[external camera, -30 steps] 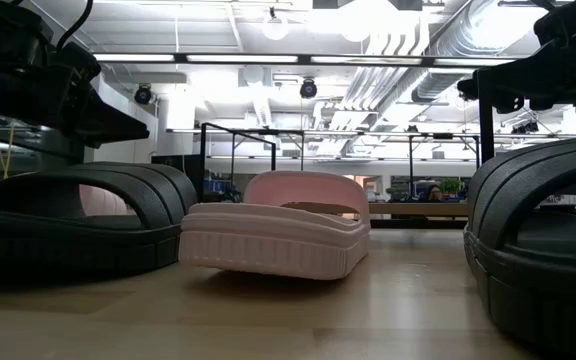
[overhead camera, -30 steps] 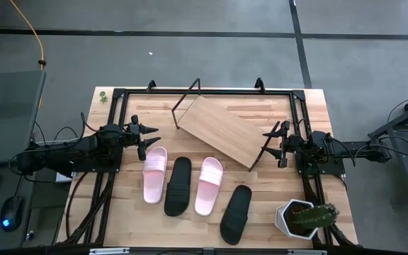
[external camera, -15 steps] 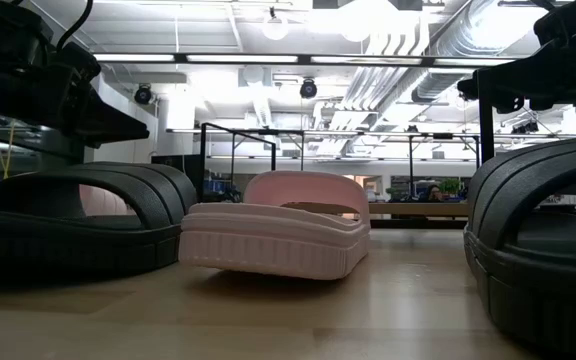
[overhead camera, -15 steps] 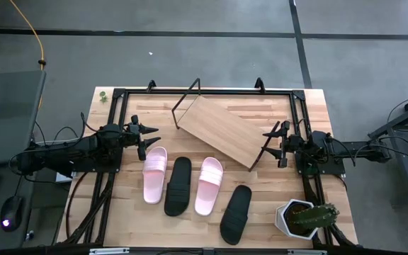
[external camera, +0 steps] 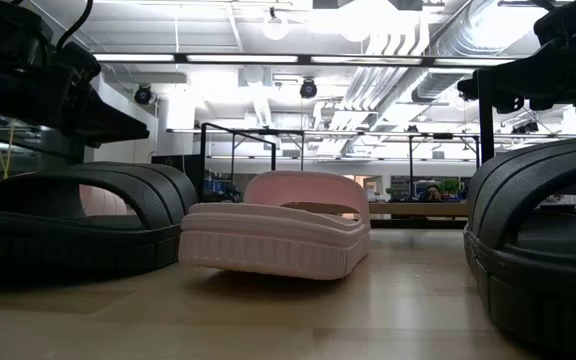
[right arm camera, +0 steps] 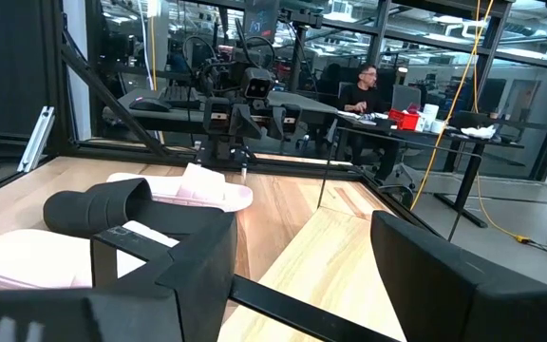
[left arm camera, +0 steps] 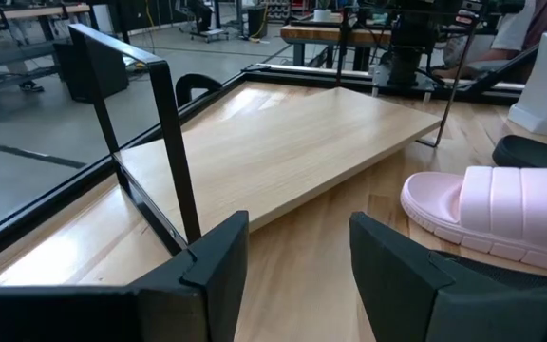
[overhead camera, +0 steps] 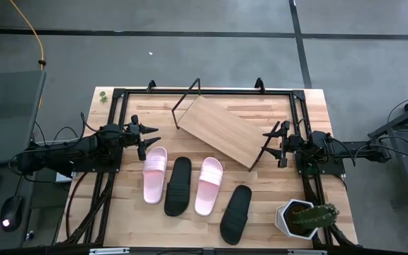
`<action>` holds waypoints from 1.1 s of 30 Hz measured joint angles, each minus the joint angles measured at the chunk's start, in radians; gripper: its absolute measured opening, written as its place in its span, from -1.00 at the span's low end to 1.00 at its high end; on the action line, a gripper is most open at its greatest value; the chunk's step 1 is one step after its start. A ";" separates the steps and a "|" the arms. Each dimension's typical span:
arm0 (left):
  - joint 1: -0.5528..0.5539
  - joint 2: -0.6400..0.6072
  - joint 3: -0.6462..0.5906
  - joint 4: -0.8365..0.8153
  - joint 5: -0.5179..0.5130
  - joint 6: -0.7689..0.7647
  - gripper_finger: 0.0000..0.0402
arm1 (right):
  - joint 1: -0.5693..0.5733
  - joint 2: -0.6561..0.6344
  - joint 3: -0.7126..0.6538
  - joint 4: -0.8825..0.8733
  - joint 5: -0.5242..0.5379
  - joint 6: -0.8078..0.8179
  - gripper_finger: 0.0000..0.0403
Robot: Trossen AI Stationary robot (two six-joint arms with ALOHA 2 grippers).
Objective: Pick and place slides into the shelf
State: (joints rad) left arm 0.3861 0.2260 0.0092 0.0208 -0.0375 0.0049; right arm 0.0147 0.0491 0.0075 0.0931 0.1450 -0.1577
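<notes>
Four slides lie sole-down in a row on the near half of the table: a pink one (overhead camera: 154, 175), a black one (overhead camera: 178, 185), a pink one (overhead camera: 209, 185) and a black one (overhead camera: 236, 214). The shelf (overhead camera: 222, 132), a tilted light-wood board on a thin black wire frame, stands slantwise behind them with nothing on it. My left gripper (overhead camera: 147, 140) hovers open at the table's left side, just beyond the left pink slide's toe; its wrist view faces the shelf board (left arm camera: 283, 142). My right gripper (overhead camera: 269, 142) hovers open at the shelf's right corner.
A white pot with a cactus (overhead camera: 303, 218) stands at the near right corner. A black metal frame (overhead camera: 204, 91) runs around the table's edges. Bare tabletop shows behind the shelf and in front of the slides. A person (right arm camera: 364, 90) sits at a desk beyond the table.
</notes>
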 joint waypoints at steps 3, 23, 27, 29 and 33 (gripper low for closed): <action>0.000 0.000 0.000 0.000 0.000 0.017 -0.16 | 0.000 0.000 0.000 0.000 -0.004 0.000 0.16; 0.000 0.000 0.000 0.000 0.000 0.016 -0.16 | 0.000 0.000 0.000 -0.003 -0.003 -0.027 0.16; 0.000 0.000 0.000 0.000 0.000 0.016 -0.16 | 0.000 0.000 0.000 0.000 -0.002 -0.007 0.16; 0.000 0.000 0.000 -0.001 0.000 0.016 -0.16 | 0.000 0.000 0.000 0.001 0.001 -0.001 0.16; 0.000 0.000 0.000 -0.001 0.000 0.016 -0.16 | 0.000 0.000 0.000 0.001 0.001 -0.001 0.16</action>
State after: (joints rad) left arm 0.3862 0.2260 0.0093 0.0200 -0.0372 0.0212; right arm 0.0151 0.0494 0.0074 0.0940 0.1459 -0.1585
